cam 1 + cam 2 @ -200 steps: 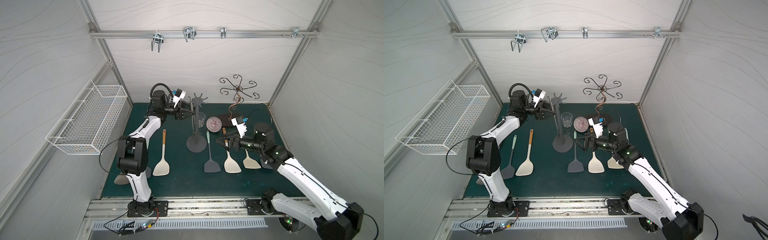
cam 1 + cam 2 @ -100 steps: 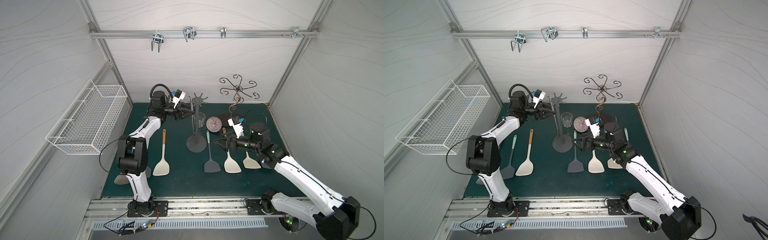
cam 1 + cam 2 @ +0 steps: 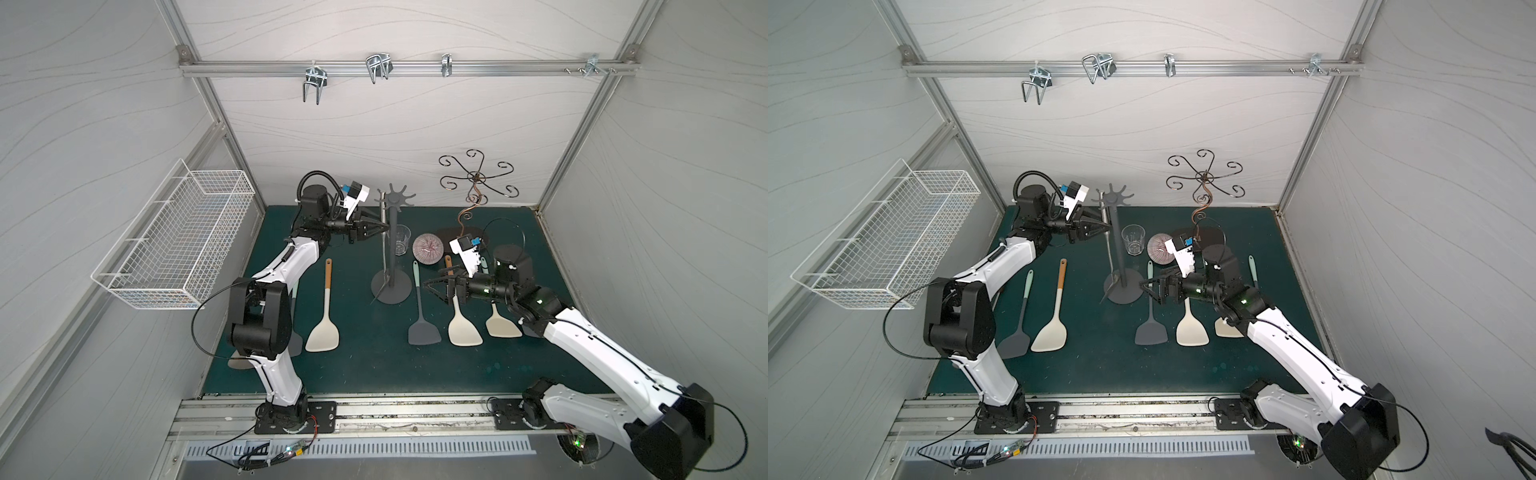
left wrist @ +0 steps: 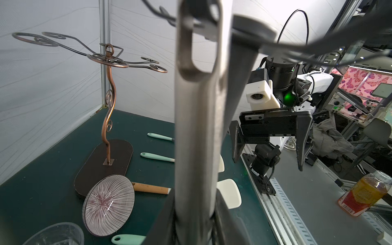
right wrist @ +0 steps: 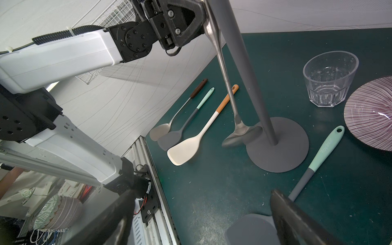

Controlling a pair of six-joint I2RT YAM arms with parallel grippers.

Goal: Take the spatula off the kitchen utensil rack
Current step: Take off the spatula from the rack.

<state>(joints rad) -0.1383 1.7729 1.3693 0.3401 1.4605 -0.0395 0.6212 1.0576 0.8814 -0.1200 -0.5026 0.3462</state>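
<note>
Left arm [image 3: 291,266] is up and reaching to the rear, forearm about level. Left gripper [image 3: 382,227] points sideways at the kitchen utensil rack [image 3: 392,249]. From the wrist views I read it as pinched shut on the spatula [image 4: 195,137], high on the handle, just under the crown [image 3: 397,198]. So left is the arm on the job, nothing to hunt for.

Spatula hangs on the rack with its handle hole hooked over one of the crown's prongs. Long axis is near vertical, running down just beside the pole on the left arm's side. Blade sits low by the round base [image 5: 286,154]; touching it or just clear, can't tell.

My call: the move that matters is up, then out toward the left arm, so the hole clears the prong tip. If I pull sideways first, I expect the hole to snag and tip the rack, since the pole is thin.

Right arm [image 3: 582,336] is stretched low over the tabletop [image 3: 365,365] toward the base. Right gripper [image 4: 268,165] is spread wide, holding nothing, hovering near the base above the loose spatulas [image 3: 464,328]. It's well placed to steady the base if needed, but apart from it now.
</note>
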